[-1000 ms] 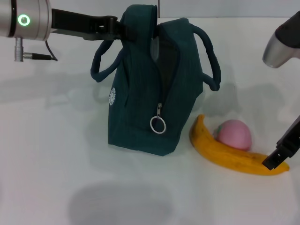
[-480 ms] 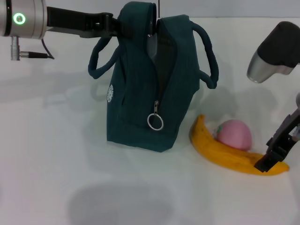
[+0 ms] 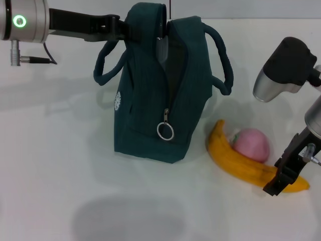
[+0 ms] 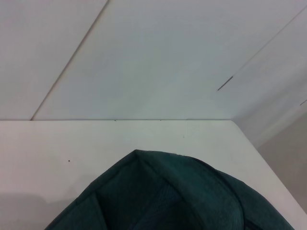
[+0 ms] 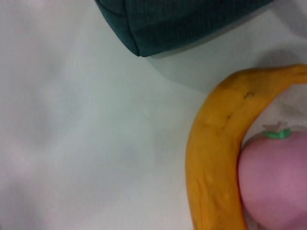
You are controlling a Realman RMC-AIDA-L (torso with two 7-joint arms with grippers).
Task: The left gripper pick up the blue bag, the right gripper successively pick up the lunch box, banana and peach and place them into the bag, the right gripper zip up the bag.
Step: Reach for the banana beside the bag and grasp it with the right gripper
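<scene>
Head view: the right gripper (image 3: 284, 176) is coming in lower and closer than a second ago, now sitting over the near end of the banana (image 3: 241, 161). The banana itself is lying slightly shifted from half a second back, its far tip a touch farther from the bag, so the gripper is probably nudging it. Whether the gripper is wide or narrow, cannot tell. The left gripper (image 3: 122, 27) is reaching in from the left and clamping the top edge of the blue bag (image 3: 160, 95), which is standing upright on the worktop (image 3: 50, 150), mouth unzipped. The peach (image 3: 251, 144) is resting in the banana's curve, touching it. No lunch box is showing outside the bag; judging from that, it is likely already inside, and the banana is the step in hand.

Left wrist view: only the bag's upper fold is showing, with bare worktop and wall beyond. The left gripper's own parts are not appearing here.

Right wrist view: the camera is looking close onto the banana, the peach pressing against its inner curve, a corner of the bag nearby but apart from the fruit.

Count: one bag, one banana, one peach, zero lunch boxes visible, two grippers.
</scene>
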